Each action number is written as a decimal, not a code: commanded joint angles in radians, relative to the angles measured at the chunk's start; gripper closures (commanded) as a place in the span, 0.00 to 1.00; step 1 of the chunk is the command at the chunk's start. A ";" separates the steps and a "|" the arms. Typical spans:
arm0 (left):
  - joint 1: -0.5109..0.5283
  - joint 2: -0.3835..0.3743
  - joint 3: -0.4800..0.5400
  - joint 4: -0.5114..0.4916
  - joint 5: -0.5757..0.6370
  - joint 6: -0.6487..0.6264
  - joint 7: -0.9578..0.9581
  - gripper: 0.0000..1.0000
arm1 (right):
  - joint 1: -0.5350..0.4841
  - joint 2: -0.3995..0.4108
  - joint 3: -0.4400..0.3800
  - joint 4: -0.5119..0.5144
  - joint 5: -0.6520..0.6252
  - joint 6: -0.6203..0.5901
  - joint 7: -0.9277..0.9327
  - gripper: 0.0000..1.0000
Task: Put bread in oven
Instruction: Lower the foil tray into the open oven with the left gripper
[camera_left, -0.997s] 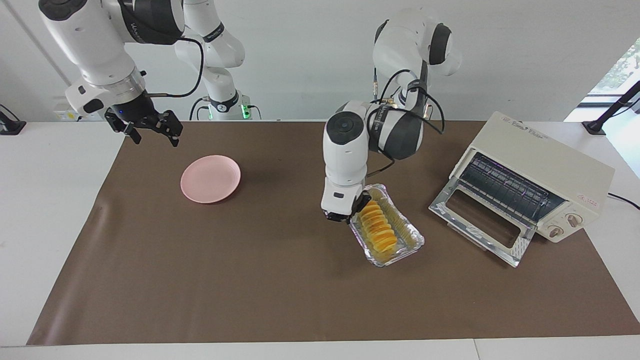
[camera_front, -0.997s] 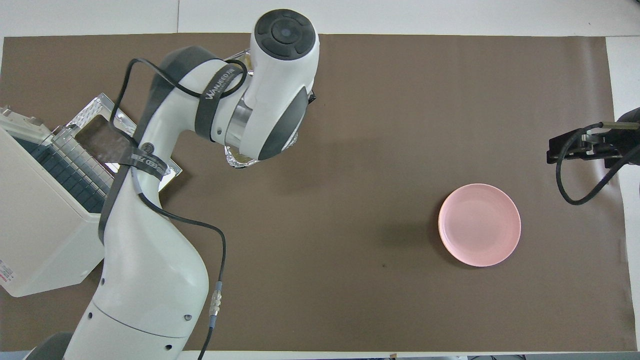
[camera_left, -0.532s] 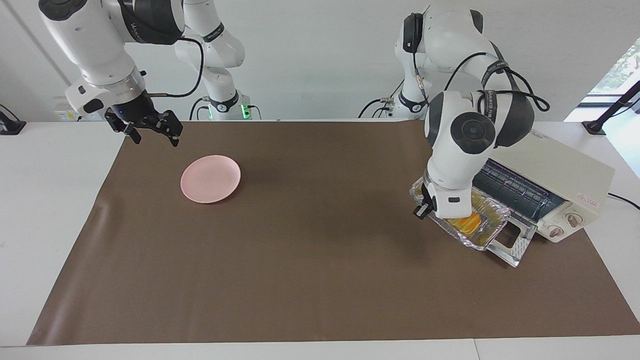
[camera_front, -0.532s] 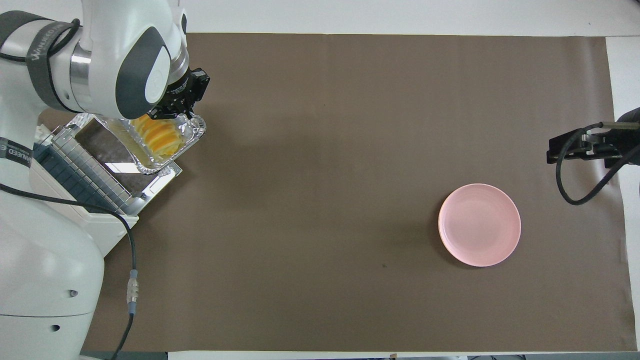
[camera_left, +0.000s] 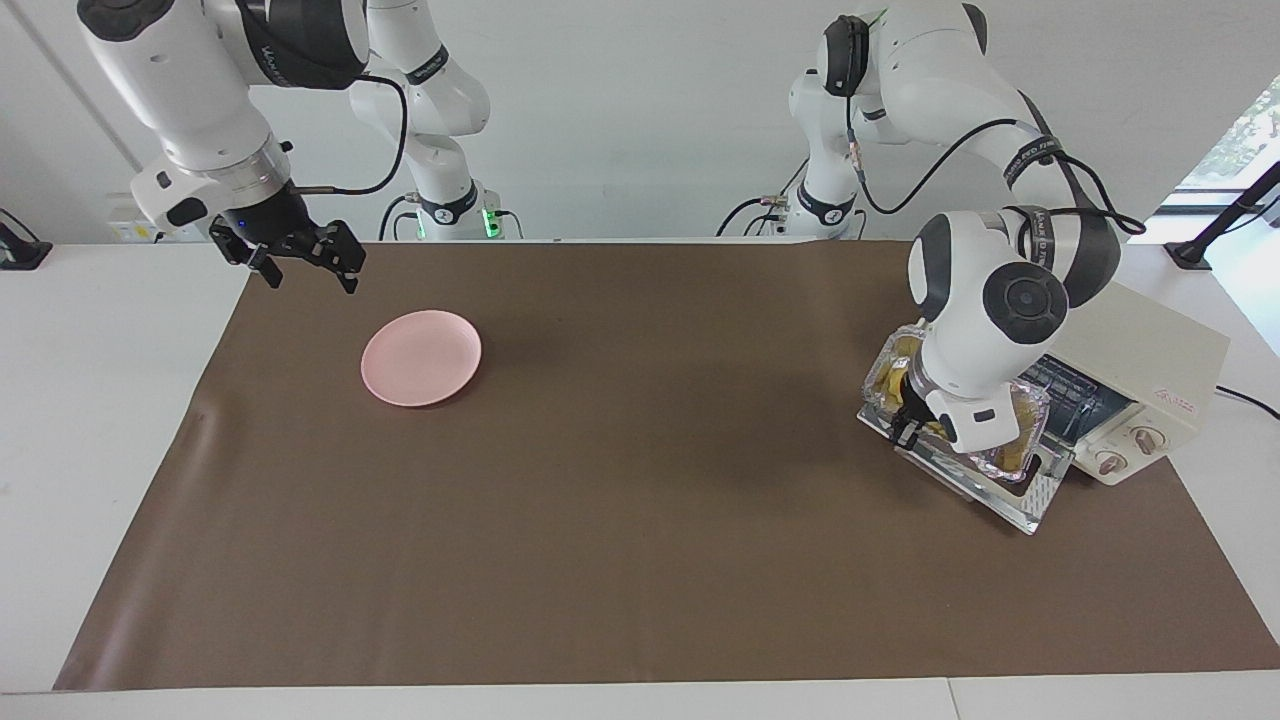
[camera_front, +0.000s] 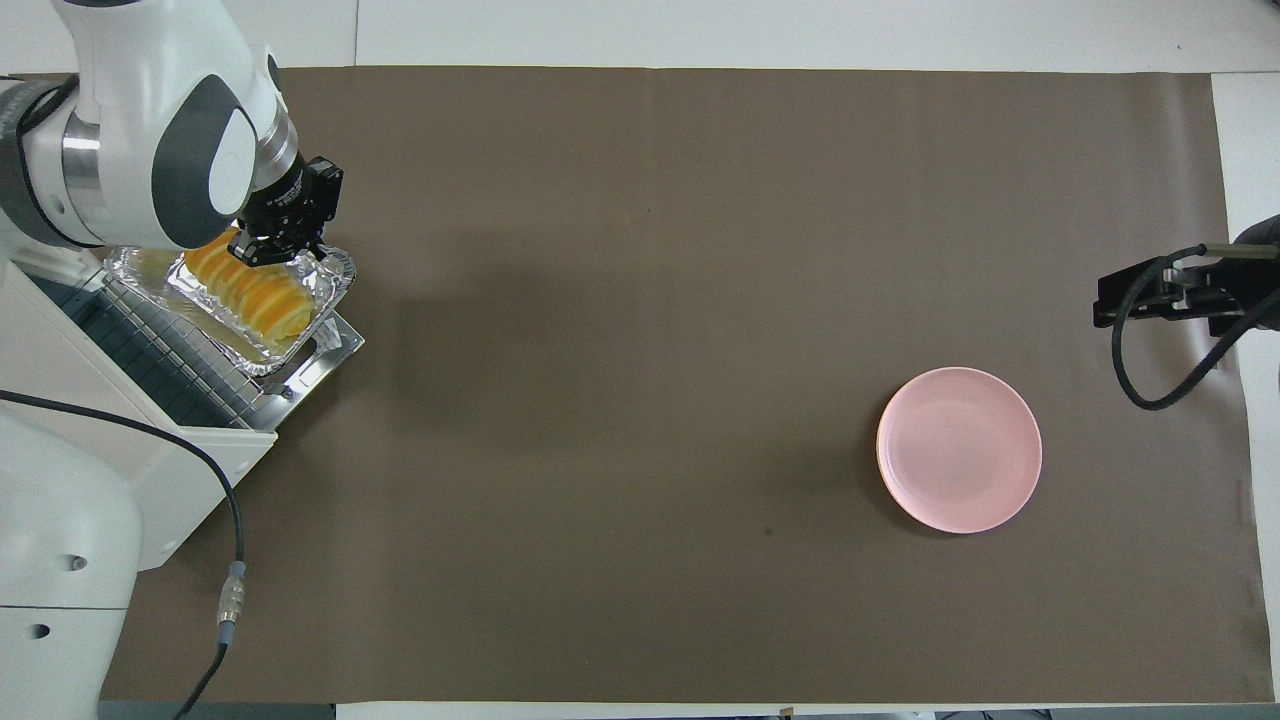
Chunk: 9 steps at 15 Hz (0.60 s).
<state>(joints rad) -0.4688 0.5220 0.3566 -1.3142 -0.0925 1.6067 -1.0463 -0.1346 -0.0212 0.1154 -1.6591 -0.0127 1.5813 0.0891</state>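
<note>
One small yellow-orange ridged loaf of bread (camera_front: 245, 290) lies in one crinkled silver foil tray (camera_front: 330, 283), and that tray sits over the lowered glass-and-metal door (camera_front: 335, 345) of the one cream-white boxy toaster oven (camera_left: 1150, 350), at the mouth of the oven, at the left arm's end of the table (camera_left: 100, 400). The wire rack (camera_front: 170, 350) shows under the tray's inner end. Two round knobs (camera_left: 1130, 452) sit on the oven's front.

The left end effector (camera_front: 275, 245) is pinched fully closed on the rim of the foil tray, at the tray's edge farther from the robots, with the loaf just beside its fingertips.

The right end effector (camera_left: 305, 262) hangs in the air with its fingers spread wide and nothing between them, over the edge of the one brown mat (camera_left: 600, 500) at the right arm's end of the table; this arm waits. One round pink plate (camera_left: 421, 357) lies on the mat near it, well apart from the oven.
</note>
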 joint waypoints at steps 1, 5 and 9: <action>-0.008 -0.072 0.033 -0.128 -0.009 0.073 -0.017 1.00 | -0.010 -0.016 0.006 -0.011 0.007 -0.007 -0.025 0.00; 0.025 -0.099 0.039 -0.188 -0.007 0.124 0.037 1.00 | -0.011 -0.016 0.006 -0.011 0.007 -0.009 -0.026 0.00; 0.065 -0.118 0.039 -0.221 -0.006 0.127 0.106 1.00 | -0.011 -0.016 0.006 -0.011 0.007 -0.007 -0.025 0.00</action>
<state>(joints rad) -0.4160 0.4564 0.3983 -1.4672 -0.0925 1.7026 -0.9842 -0.1346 -0.0212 0.1155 -1.6591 -0.0127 1.5813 0.0891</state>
